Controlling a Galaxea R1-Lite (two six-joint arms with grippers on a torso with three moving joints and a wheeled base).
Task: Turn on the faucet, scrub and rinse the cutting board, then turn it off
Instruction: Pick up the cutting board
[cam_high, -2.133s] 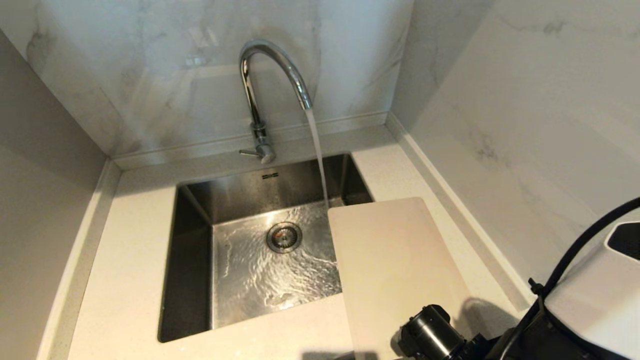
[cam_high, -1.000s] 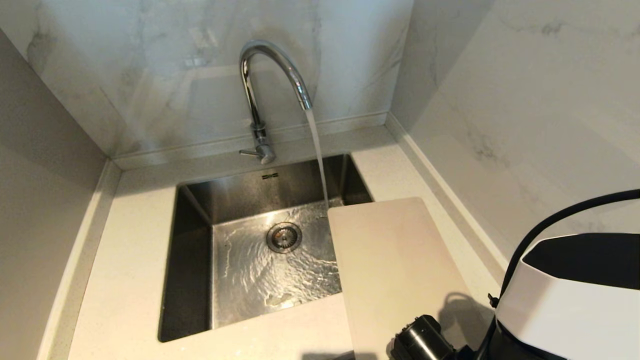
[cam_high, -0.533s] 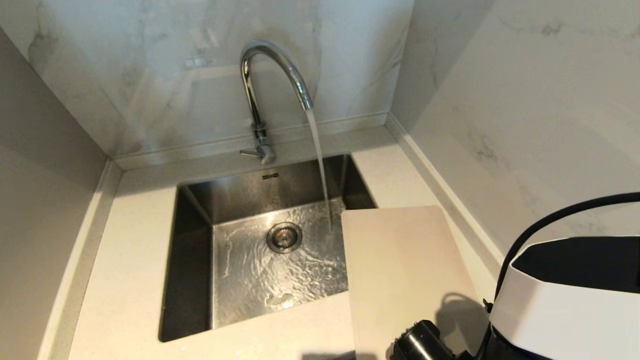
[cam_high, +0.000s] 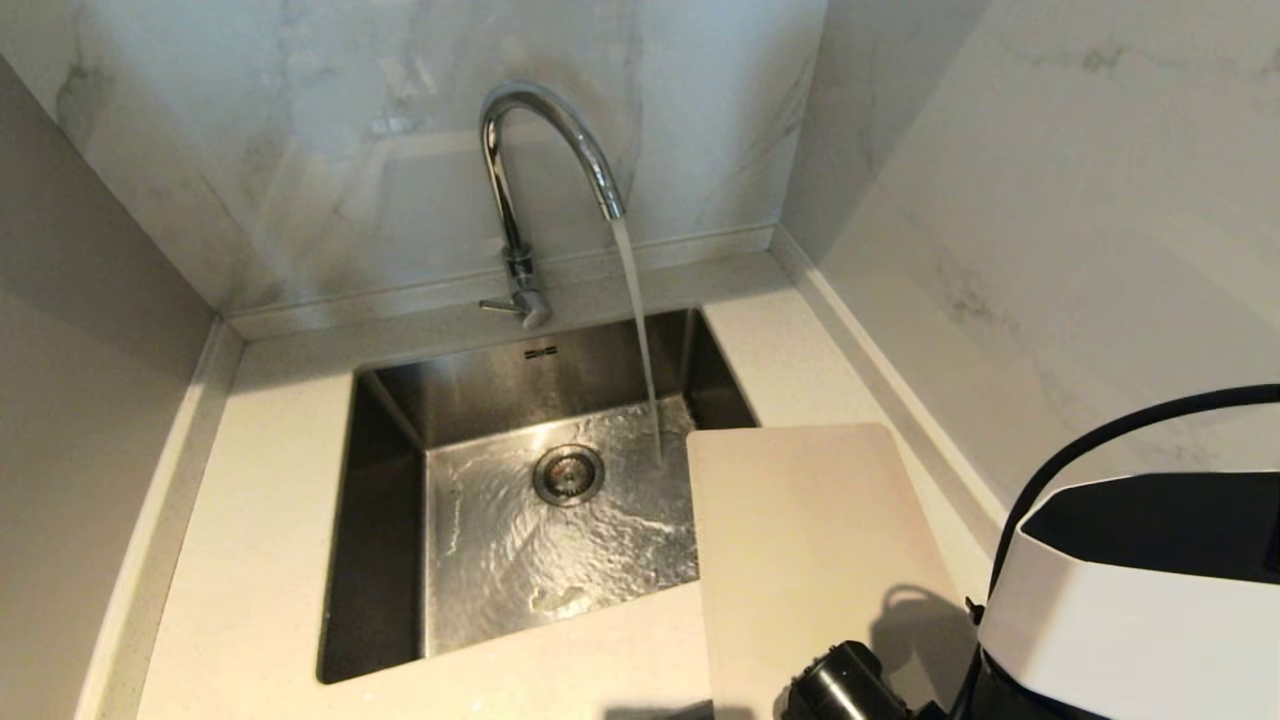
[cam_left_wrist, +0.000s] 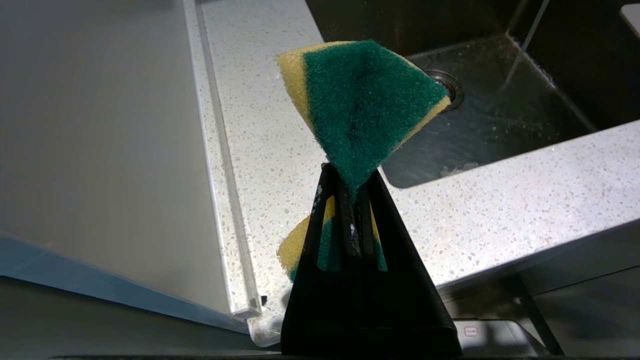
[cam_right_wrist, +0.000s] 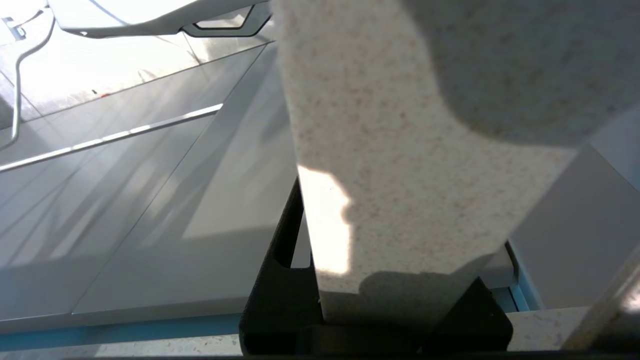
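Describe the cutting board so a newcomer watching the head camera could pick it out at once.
Find the steel sink set in the speckled counter, with the chrome faucet running into it. At the sink's right edge lies the cutting board, its far left corner jutting over the basin. It is the only flat, plain cream slab with rounded corners.

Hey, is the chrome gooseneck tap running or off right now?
Running. A steady stream falls from the chrome gooseneck tap spout into the steel sink, whose floor is rippled with water.

Running faucet (cam_high: 545, 150); cream cutting board (cam_high: 810, 540) sinkside
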